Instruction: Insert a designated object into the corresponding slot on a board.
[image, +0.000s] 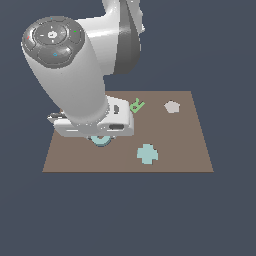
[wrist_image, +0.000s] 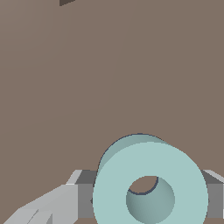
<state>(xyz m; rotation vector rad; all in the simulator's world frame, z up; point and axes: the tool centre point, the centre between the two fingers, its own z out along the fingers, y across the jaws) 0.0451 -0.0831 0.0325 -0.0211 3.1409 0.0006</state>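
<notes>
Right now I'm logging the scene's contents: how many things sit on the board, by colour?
Teal: 2, ring and cross
Pale grey: 1, pentagon
Green: 1, letter mark
Total: 4, on the brown board

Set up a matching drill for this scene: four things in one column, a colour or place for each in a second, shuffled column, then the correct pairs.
Things:
1. ring
2. cross-shaped piece
3. pentagon
4. letter R mark

Descriptions:
A. pale grey, far corner of the board at the exterior view's right
B. bright green, flat on the board
C. light teal, between the fingers of the hand
D. light teal, set in the board near its near edge

Pairs: 1-C, 2-D, 3-A, 4-B
</notes>
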